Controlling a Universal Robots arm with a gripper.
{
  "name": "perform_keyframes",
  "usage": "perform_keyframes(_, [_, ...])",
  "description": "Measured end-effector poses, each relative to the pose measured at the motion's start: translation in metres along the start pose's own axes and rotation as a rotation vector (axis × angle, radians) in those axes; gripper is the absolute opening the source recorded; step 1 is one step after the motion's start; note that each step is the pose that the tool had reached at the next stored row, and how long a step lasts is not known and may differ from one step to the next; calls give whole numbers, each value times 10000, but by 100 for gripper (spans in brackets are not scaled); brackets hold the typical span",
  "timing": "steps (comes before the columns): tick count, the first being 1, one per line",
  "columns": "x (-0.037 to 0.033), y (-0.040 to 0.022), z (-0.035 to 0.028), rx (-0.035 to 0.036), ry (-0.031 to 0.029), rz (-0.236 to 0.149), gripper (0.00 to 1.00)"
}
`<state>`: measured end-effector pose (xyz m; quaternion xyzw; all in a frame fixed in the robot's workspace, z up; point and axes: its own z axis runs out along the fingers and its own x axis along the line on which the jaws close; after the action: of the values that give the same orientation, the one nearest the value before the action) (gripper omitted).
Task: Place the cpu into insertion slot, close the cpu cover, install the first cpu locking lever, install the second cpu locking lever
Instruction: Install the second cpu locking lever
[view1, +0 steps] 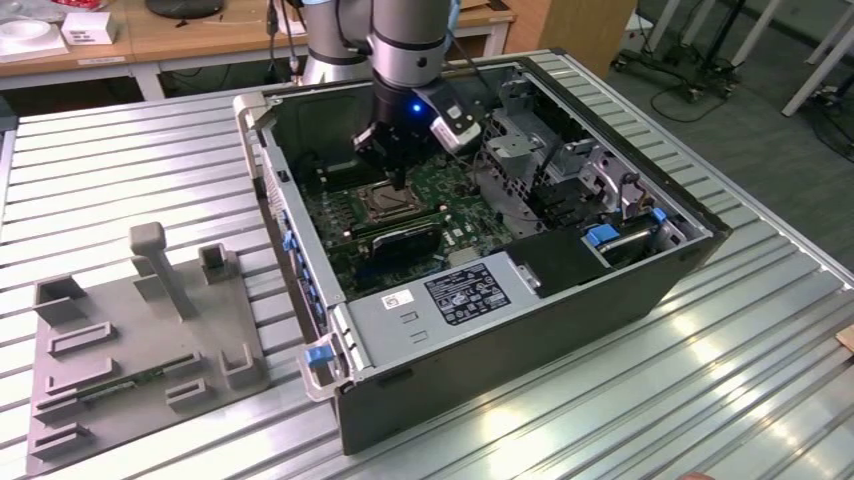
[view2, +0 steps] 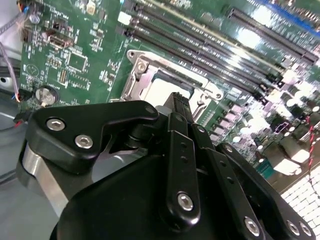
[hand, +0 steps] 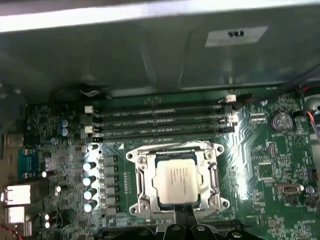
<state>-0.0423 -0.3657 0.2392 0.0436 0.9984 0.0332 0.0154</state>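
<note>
The cpu lies flat in the insertion slot, silvery top up. The cpu cover lies down around it as a metal frame, and the chip shows through its cut-out. My gripper hangs just above the socket's edge, its two black fingers pressed together and shut with nothing between them. In the second wrist view the gripper's tips reach over the cpu and the cover. In the exterior view the gripper stands inside the open computer case. How the locking levers stand I cannot tell.
Long black memory slots run beside the socket. Case walls, drive bays and the power supply hem in the motherboard. A grey fixture plate lies on the table at the exterior view's left.
</note>
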Motion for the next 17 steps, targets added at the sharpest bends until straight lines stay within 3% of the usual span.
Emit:
perform_keyframes(9, [-14,-153,-10,-1,0,0,11])
perform_keyframes(17, [-10,-163,-10,0,-1,0,11])
